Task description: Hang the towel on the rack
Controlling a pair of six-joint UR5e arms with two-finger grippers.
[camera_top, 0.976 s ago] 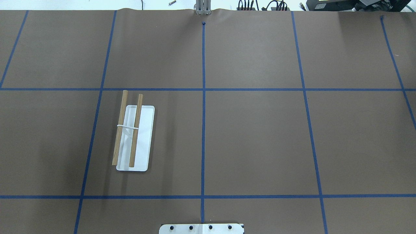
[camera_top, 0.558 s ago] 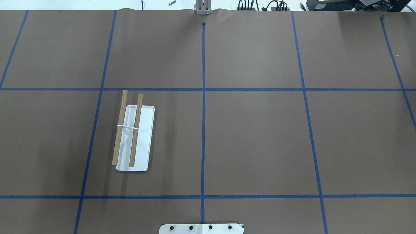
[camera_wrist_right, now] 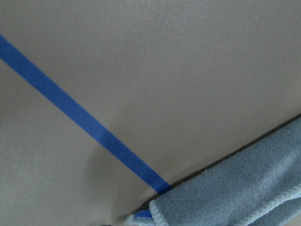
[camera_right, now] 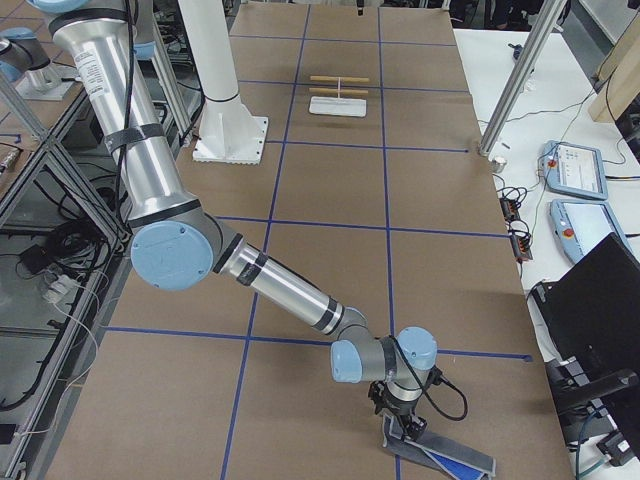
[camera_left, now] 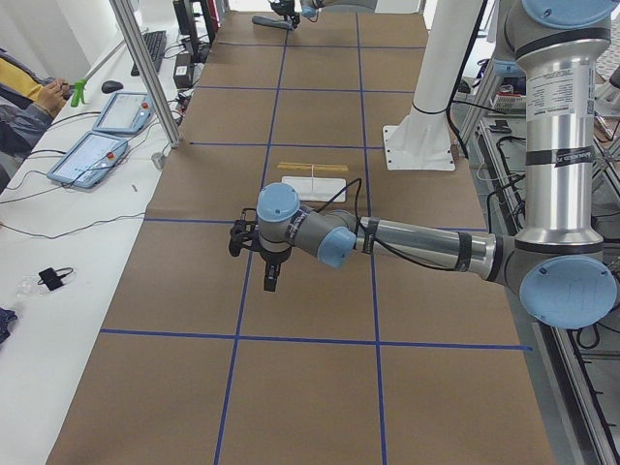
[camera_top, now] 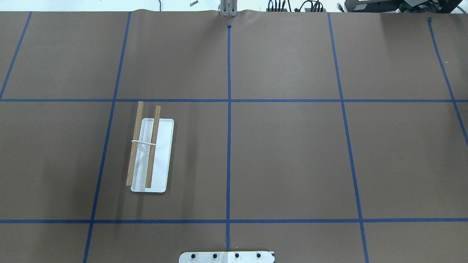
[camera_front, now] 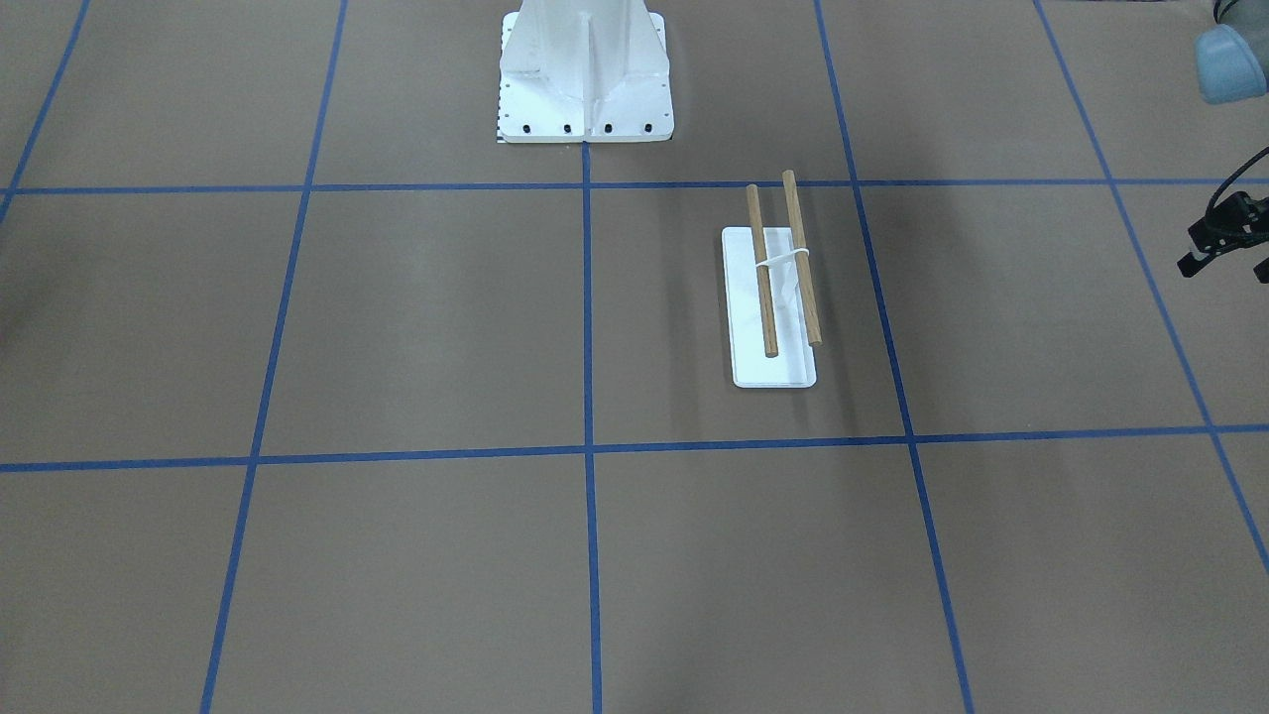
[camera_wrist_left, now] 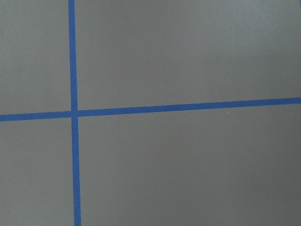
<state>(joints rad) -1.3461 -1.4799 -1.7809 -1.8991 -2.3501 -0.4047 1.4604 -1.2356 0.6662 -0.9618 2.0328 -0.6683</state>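
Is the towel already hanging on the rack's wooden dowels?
No, the rack is bare, and the towel lies flat on the table far from it.

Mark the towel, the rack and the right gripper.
towel (camera_right: pixel 455 462): exterior right view, middle of the cloth.
rack (camera_top: pixel 164 153): overhead exterior view, bare white base.
right gripper (camera_right: pixel 397 430): exterior right view, between its fingertips.

Silver metal arm tubes (camera_left: pixel 426 242) join at rounded pale-blue caps (camera_right: pixel 172 250); a thin black cable (camera_right: pixel 460 400) loops beside the black right gripper (camera_right: pixel 400 432).
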